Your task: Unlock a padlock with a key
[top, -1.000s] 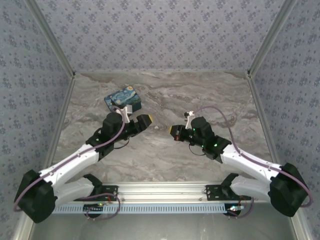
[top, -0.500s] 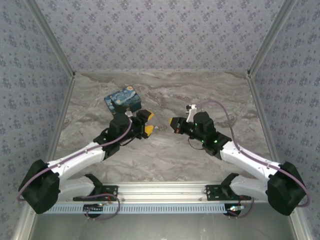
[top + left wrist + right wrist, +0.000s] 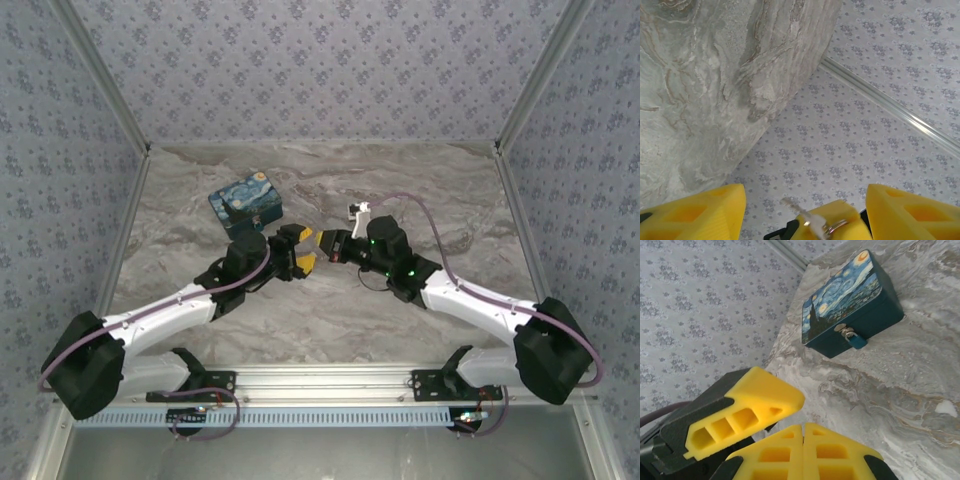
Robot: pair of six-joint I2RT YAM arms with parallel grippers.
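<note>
Blue padlock on box, key in R end effector

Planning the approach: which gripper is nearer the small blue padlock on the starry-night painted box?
Left. The left gripper sits just right of the box front carrying the padlock; the right gripper, pinching a silver key, is farther right, facing it.

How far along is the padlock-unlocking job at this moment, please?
Done: the key is picked up, pinched in the shut right gripper. In hand: the open left gripper straddles that key, seemingly for a handover. Left: the padlock hangs on the front of the box, with no key in it yet.
</note>
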